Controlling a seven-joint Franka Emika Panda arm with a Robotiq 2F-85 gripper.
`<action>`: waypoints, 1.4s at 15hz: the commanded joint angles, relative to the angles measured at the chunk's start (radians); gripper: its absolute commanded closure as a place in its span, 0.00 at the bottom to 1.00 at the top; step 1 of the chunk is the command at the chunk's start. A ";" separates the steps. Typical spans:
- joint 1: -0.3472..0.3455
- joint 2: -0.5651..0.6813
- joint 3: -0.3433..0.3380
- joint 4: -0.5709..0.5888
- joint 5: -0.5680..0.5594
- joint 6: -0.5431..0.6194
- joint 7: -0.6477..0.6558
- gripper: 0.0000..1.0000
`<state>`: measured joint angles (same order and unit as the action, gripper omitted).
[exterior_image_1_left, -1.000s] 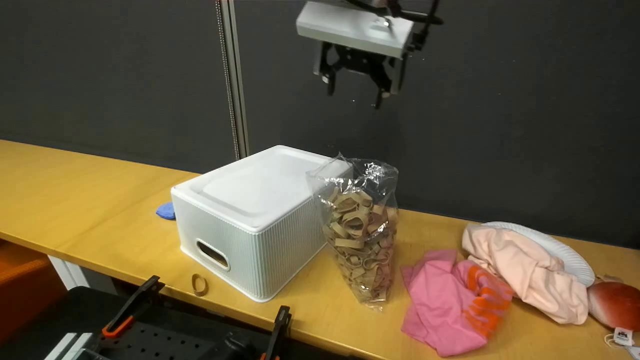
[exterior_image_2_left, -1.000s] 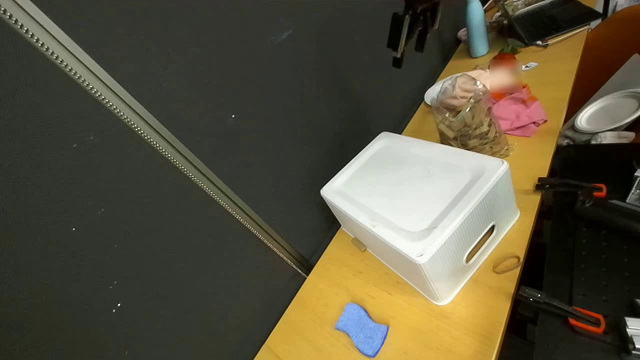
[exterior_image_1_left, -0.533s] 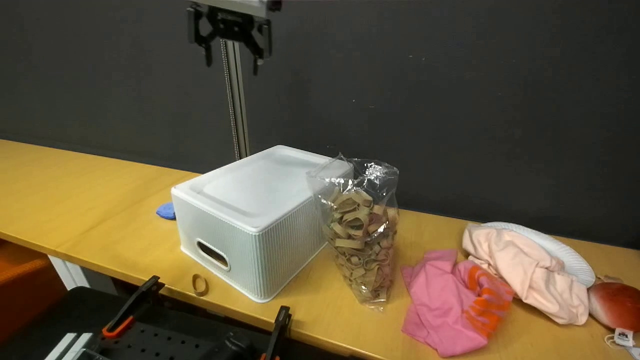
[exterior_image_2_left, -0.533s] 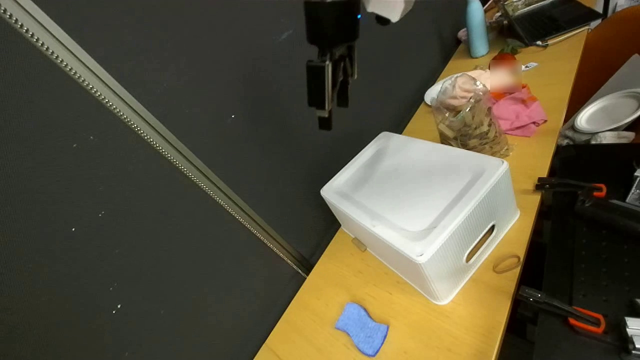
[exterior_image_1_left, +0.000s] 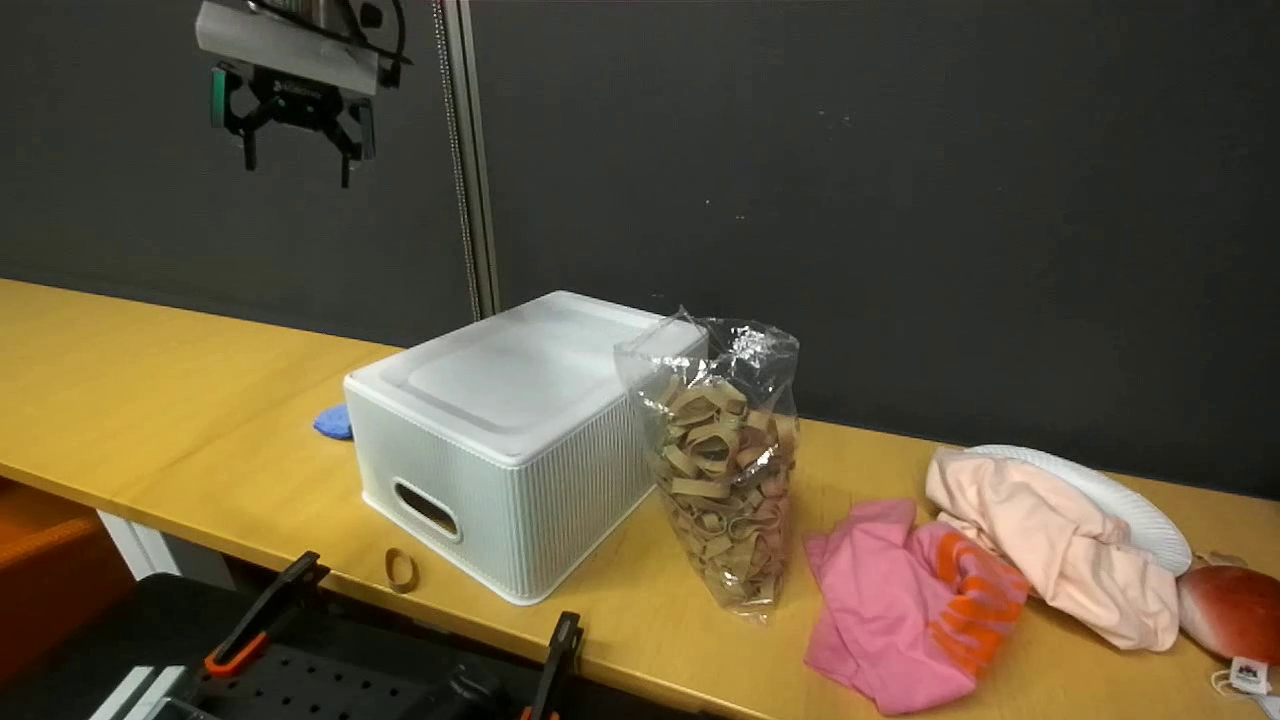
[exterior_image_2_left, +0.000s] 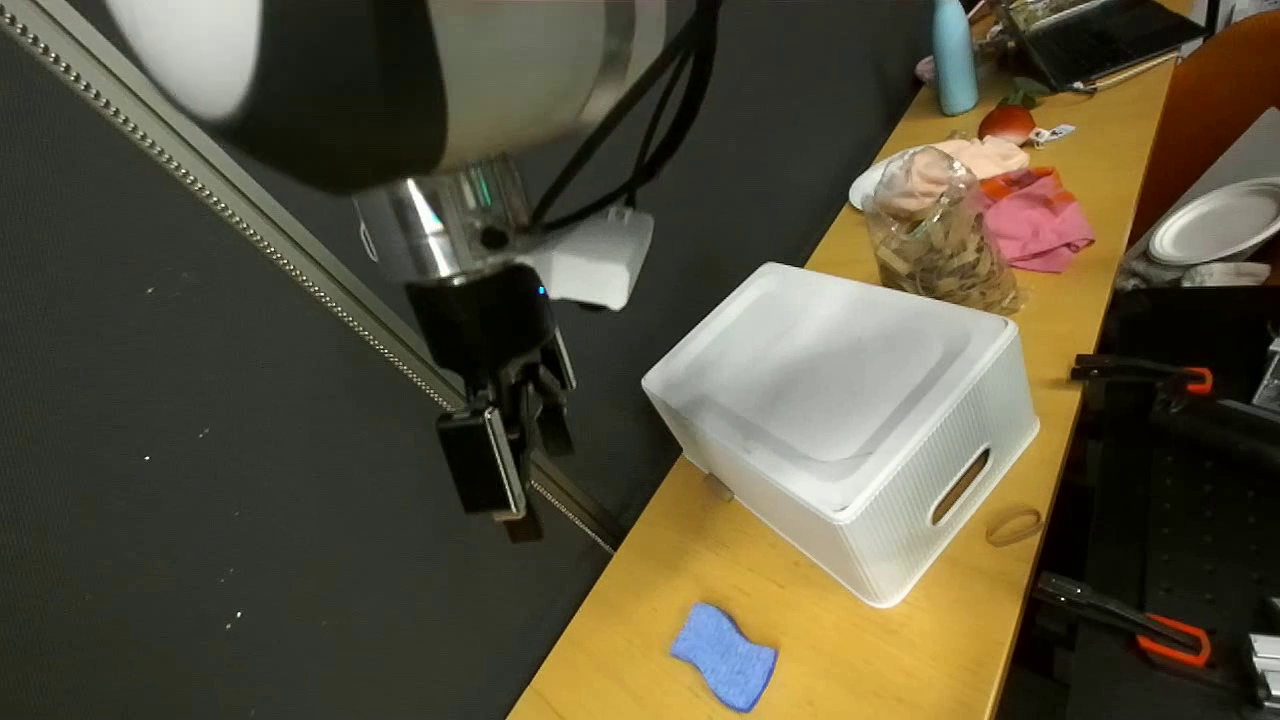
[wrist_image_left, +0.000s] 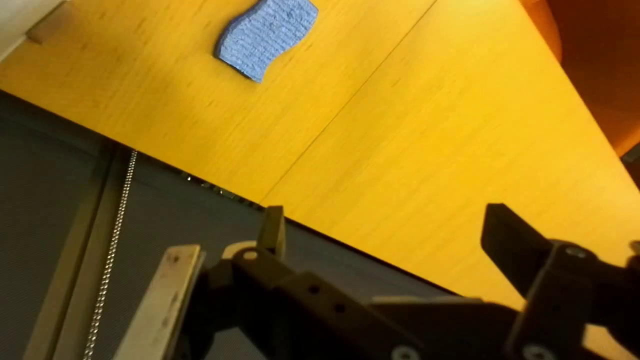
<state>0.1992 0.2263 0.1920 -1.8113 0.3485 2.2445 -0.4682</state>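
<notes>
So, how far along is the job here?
Done: nothing I can confirm; the box and sponge lie apart on the table. In hand: nothing, the claw hangs open in the air. Left: probably any grasping, since the claw touches neither.

In my wrist view, my end effector (wrist_image_left: 384, 212) stood spread wide, well apart from the blue sponge (wrist_image_left: 267, 37) on the yellow tabletop (wrist_image_left: 425, 150). A beaded chain (wrist_image_left: 114, 240) ran along the dark panel (wrist_image_left: 45, 195) past the tabletop's edge; at the upper left, a small brown piece (wrist_image_left: 52, 22) sat just beside a pale object (wrist_image_left: 20, 17).
</notes>
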 joint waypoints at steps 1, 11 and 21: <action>-0.012 0.216 0.012 0.222 -0.092 -0.081 0.036 0.00; 0.062 0.531 0.018 0.584 -0.291 -0.356 0.107 0.00; 0.145 0.355 -0.039 0.265 -0.481 -0.184 0.277 0.00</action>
<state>0.3279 0.6740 0.1776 -1.3794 -0.0849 1.9270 -0.2469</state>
